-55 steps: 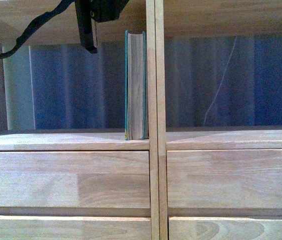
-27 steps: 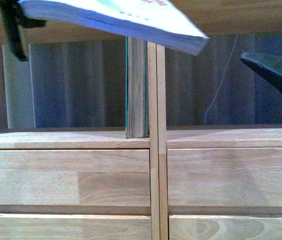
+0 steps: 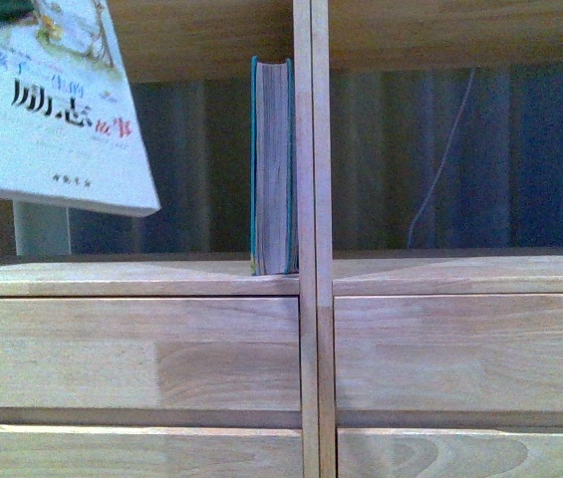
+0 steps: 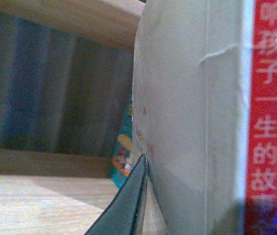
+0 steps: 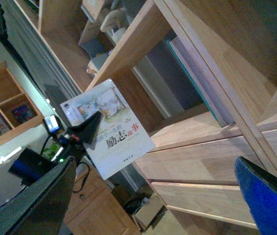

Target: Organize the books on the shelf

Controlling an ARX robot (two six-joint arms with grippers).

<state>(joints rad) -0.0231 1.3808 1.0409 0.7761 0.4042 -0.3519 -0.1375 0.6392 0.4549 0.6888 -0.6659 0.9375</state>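
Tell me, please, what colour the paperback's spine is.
Red, with white lettering: thin white paperback's spine, left wrist view.

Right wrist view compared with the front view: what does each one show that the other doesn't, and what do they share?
Only the right wrist view shows the open right gripper and an orange-brown cabinet. Only the front view shows a thin cord hanging at the back of the right compartment. Both show the white paperback held by the left gripper, the teal book upright against the divider, and the light-wood shelf with its drawer fronts.
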